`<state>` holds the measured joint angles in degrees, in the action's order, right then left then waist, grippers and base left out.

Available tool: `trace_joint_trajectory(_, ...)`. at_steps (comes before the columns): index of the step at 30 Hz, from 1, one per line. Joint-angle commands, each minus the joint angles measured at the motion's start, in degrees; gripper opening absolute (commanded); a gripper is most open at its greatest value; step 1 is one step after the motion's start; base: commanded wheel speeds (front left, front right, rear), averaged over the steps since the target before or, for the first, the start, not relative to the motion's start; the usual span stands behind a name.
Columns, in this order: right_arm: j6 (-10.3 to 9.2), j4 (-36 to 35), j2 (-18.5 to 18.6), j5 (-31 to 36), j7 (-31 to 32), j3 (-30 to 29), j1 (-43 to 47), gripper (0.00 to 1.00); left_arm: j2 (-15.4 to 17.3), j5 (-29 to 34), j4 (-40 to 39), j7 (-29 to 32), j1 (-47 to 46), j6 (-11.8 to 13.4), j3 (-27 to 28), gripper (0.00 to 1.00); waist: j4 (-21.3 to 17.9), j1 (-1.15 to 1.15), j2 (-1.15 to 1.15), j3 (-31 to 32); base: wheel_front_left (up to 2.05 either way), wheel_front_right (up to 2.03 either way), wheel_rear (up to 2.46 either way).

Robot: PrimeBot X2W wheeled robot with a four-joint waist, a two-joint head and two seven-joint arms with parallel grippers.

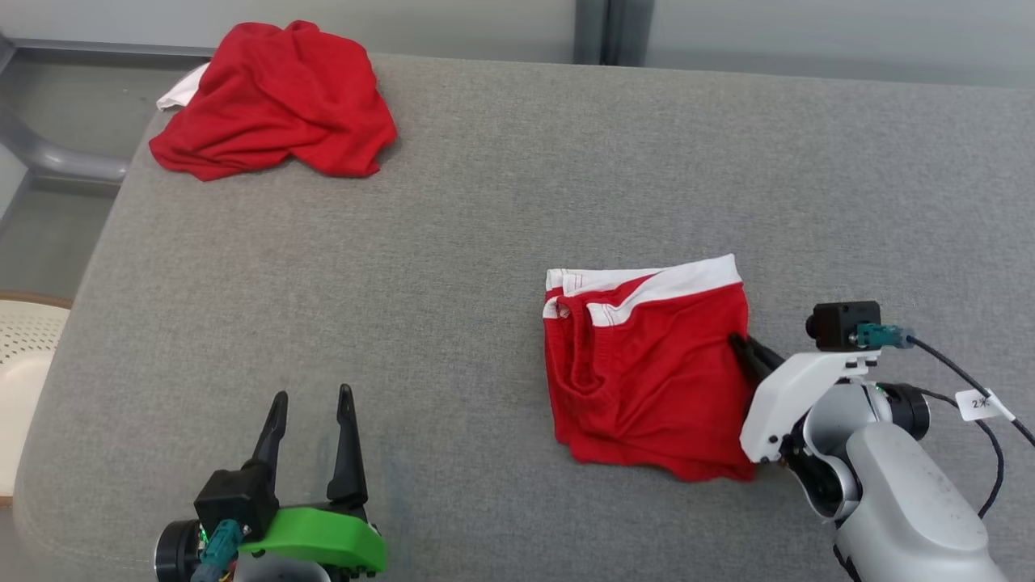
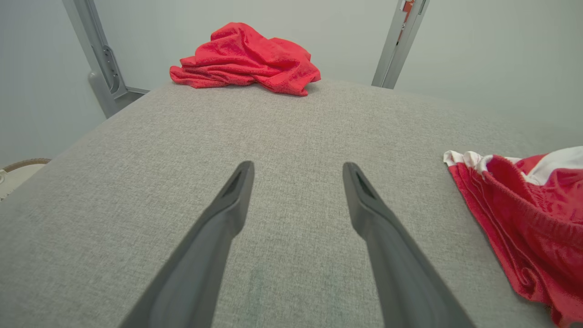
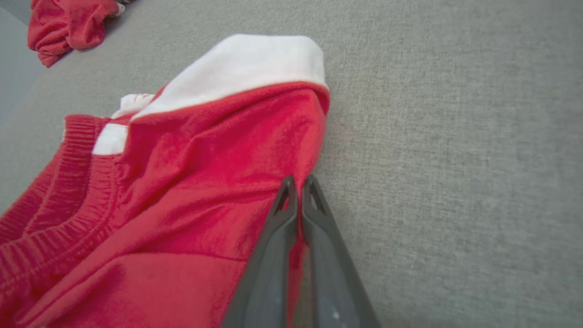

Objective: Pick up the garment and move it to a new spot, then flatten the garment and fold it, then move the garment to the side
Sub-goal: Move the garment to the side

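Garment (image 1: pixel 647 372): red knit with a soft sheen, broad white band along the top edge, ribbed elastic hem on the left. Folded to a rough rectangle, lying on the grey woven cushion (image 1: pixel 453 242) at 4 o'clock in head view. Right gripper (image 1: pixel 738 341) at the garment's 3 o'clock edge, thin dark fingers pressed together, pinching a fold of red fabric. Left gripper (image 1: pixel 313 394) at 7 o'clock, tapered fingers spread, nothing between them, over bare cushion. Crumpled red cloth (image 1: pixel 275 101), a rumpled mound with a white scrap showing, at 11 o'clock near the far corner, well apart from the garment.
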<state>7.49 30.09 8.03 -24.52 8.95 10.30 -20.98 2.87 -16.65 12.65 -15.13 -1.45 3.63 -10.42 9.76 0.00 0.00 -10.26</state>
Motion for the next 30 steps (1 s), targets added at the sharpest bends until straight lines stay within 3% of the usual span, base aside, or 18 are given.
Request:
trace_joint_trajectory(1,0.00,0.1,0.7,0.4,-1.2,-0.2,-1.2,0.00,0.1,0.8,-0.2,0.0,-1.4,-0.3,0.3,1.00,-1.7,0.00,0.00,-0.9,0.00,0.00,0.00)
trace_joint_trajectory(8,-0.01,0.8,2.5,2.2,-7.3,-1.5,-4.3,0.00,0.2,3.4,-0.6,0.0,-3.0,-1.5,0.9,1.00,-9.0,0.00,0.00,-3.3,0.00,0.00,0.00)
trace_joint_trajectory(17,-0.01,3.5,2.5,3.6,-13.4,-4.3,-7.8,0.00,2.6,6.5,-1.1,0.0,-6.0,-2.7,0.7,1.00,-23.8,0.00,0.00,-7.4,0.00,0.00,0.00)
trace_joint_trajectory(21,-0.02,5.5,1.7,3.4,-15.6,-5.1,-9.1,0.00,3.7,7.7,-1.2,0.4,-8.0,-3.1,-0.1,1.00,-28.6,0.00,0.00,-9.2,0.00,0.00,0.00)
trace_joint_trajectory(25,-0.01,7.6,0.8,3.1,-17.3,-4.9,-10.4,0.00,4.7,8.5,-1.8,1.4,-9.3,-3.4,-0.9,1.00,-31.5,0.00,0.00,-10.4,0.00,0.00,0.00)
trace_joint_trajectory(30,-0.01,10.2,0.7,3.3,-19.0,-3.0,-12.6,0.00,5.4,8.8,-2.6,2.3,-10.1,-3.5,-1.4,1.00,-32.5,0.00,0.00,-11.3,0.00,0.00,0.00)
